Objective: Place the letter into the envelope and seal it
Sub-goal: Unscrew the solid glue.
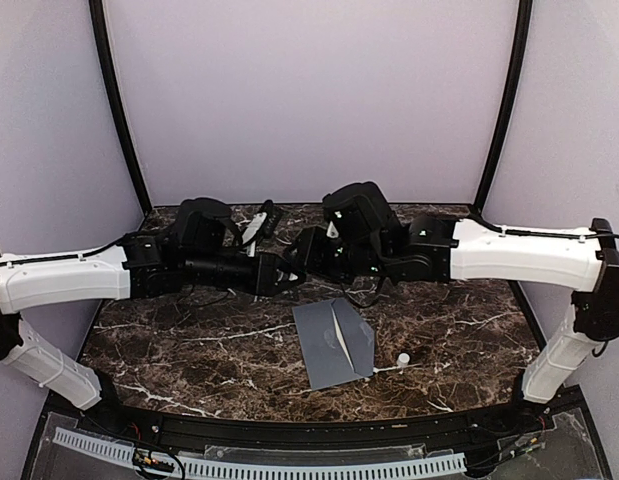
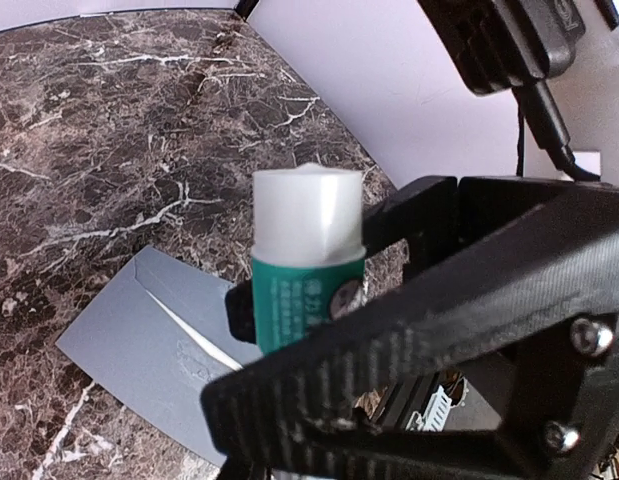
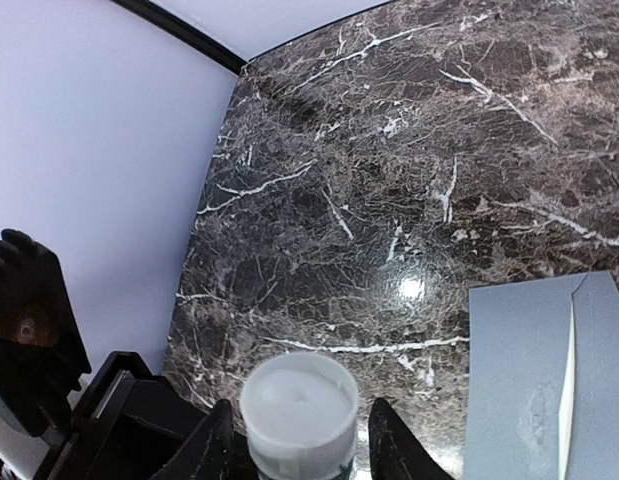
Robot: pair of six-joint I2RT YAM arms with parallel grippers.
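Observation:
The grey envelope (image 1: pixel 334 343) lies flat on the marble table (image 1: pixel 189 340), flap side up. A thin pale strip (image 3: pixel 567 400) shows along the flap's edge; the rest of the letter is hidden. Both arms meet above the table behind the envelope. My left gripper (image 1: pixel 282 273) is shut on the green body of a glue stick (image 2: pixel 307 260), whose white end points up. My right gripper (image 3: pixel 301 450) is open, its fingertips (image 3: pixel 394 445) on either side of the stick's white end (image 3: pixel 299 405), with a gap on the right side.
A small white cap (image 1: pixel 403 358) stands on the table just right of the envelope's near corner. Pale walls close in the back and sides. The right arm's cable and housing (image 2: pixel 509 50) hang close above the left gripper.

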